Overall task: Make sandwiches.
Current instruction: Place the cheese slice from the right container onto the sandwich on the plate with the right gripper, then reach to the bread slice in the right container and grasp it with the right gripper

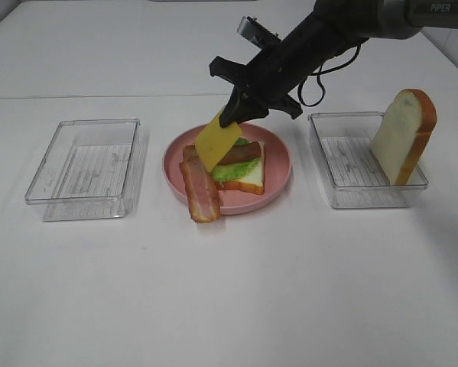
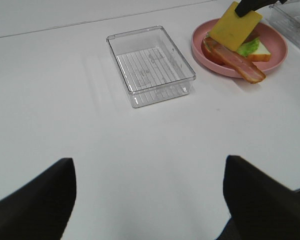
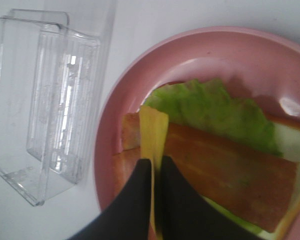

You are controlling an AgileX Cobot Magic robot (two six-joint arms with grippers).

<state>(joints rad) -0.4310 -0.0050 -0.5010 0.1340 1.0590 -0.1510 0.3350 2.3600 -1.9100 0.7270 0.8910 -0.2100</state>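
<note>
On the pink plate (image 1: 278,174) lies a bread slice (image 1: 253,179) with green lettuce (image 1: 230,170) and a bacon strip (image 1: 240,154) on it. A second bacon strip (image 1: 200,191) lies across the plate's front left rim. My right gripper (image 1: 232,115) is shut on the yellow cheese square (image 1: 217,139) and holds it tilted just above the stack; the right wrist view shows the cheese (image 3: 152,130) edge-on between the fingers (image 3: 134,200). Another bread slice (image 1: 404,134) leans in the right tray (image 1: 351,195). My left gripper (image 2: 150,200) is open, over bare table.
An empty clear tray (image 1: 87,164) stands left of the plate; it also shows in the left wrist view (image 2: 150,65). The table's back edge runs behind the trays.
</note>
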